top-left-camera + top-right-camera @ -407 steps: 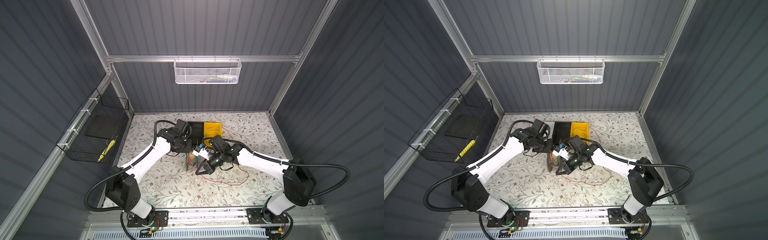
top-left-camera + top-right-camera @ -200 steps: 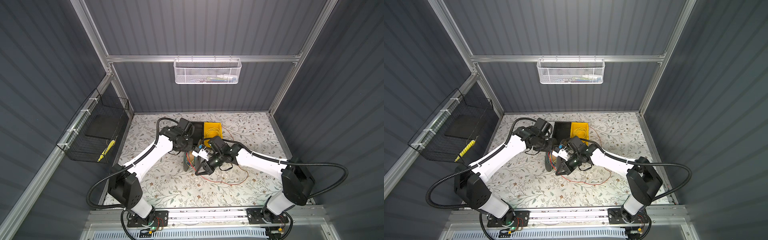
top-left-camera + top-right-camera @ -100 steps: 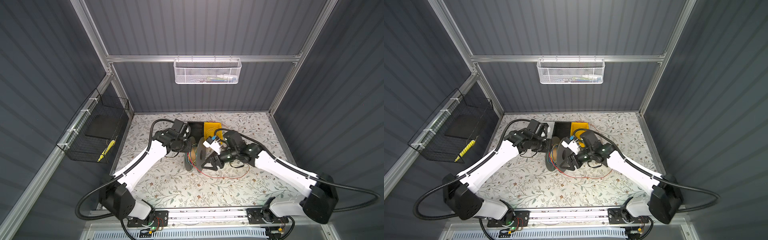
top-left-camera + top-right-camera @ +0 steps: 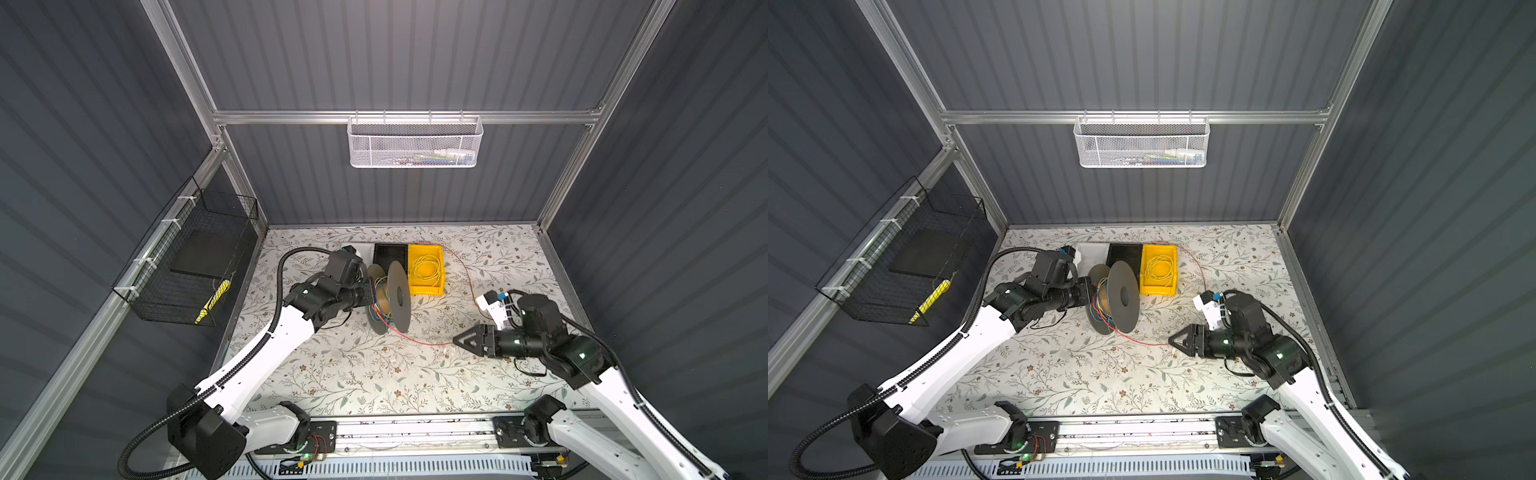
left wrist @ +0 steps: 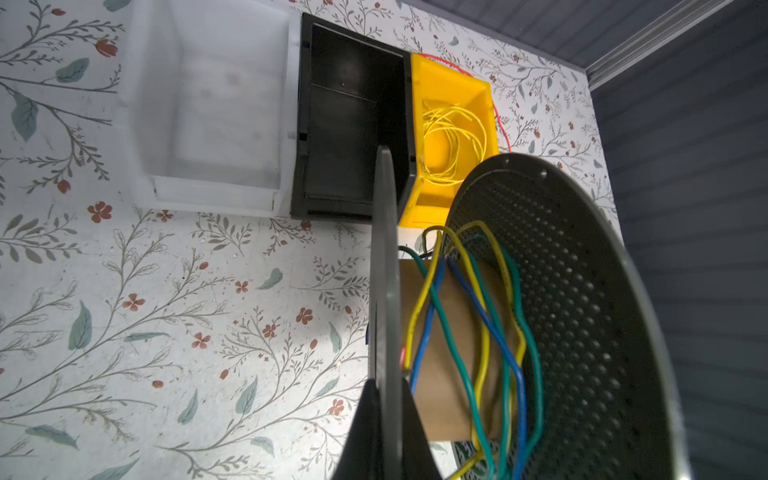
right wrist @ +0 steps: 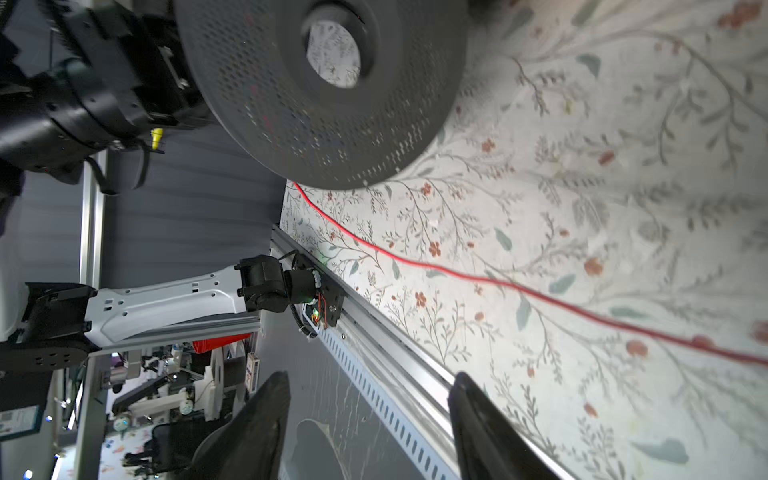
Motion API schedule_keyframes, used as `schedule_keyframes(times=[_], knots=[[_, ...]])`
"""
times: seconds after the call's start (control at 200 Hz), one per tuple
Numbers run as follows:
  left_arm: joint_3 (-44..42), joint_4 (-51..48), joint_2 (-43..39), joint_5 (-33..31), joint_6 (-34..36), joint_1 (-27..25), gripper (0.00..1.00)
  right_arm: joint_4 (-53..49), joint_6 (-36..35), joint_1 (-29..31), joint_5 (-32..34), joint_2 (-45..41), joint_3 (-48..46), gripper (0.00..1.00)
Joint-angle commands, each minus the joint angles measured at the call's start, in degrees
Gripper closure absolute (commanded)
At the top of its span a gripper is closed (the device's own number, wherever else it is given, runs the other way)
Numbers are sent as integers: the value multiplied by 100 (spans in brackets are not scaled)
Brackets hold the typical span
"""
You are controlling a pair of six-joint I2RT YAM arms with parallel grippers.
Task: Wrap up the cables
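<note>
The left gripper [image 5: 386,440] is clamping one flange of a grey spool [image 4: 392,297], standing it on edge so its cardboard core [image 5: 449,332] lies level, pointing toward the right arm, likely ready for winding. The red cable [image 4: 419,343] is trailing lengthwise from the spool's lower rim across the floral table [image 4: 353,374] to the right gripper [image 4: 459,338], whose jaws are gaping empty beside it.

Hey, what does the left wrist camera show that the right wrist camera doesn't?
Left wrist only: the white bin, black bin and yellow bin holding yellow wire, plus coloured wires on the spool core. Right wrist only: the right fingers, apart and empty, and the left arm's base. Both: the spool's perforated flange, the red cable, the table.
</note>
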Motion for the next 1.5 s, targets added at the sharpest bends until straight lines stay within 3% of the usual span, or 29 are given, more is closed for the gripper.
schedule_keyframes(times=[0.0, 0.095, 0.16, 0.425, 0.675, 0.815, 1.016, 1.201, 1.306, 1.496], knots=[[116, 540, -102, 50, -226, 10, 100, -30, 1498, 13, -261, -576, -726, 40], [14, 738, -119, 189, -301, 17, 100, 575, 2183, 32, -226, -1087, -1532, 40], [8, 737, -115, 224, -330, 9, 100, 1119, 2340, 32, -73, -1241, -1922, 35], [93, 486, -234, 287, -446, 7, 100, 2882, 2325, 11, -44, -252, -1906, 25], [55, 596, -172, 356, -557, 7, 100, 3251, 2324, -37, 222, 22, -1833, 20], [153, 543, -157, 347, -502, 0, 100, 3731, 2320, -98, 362, 506, -1741, 22], [129, 590, -275, 363, -512, -2, 100, 4168, 2325, -163, 591, 1164, -1569, 43], [-76, 863, -525, 451, -659, 2, 100, 4279, 2324, -162, 686, 1363, -1683, 80], [-217, 1203, -709, 581, -729, 8, 100, 4231, 2333, -230, 824, 1274, -1930, 96], [-204, 1475, -899, 1509, -485, 46, 100, 4251, 2277, -770, 789, 1166, -2217, 100]])
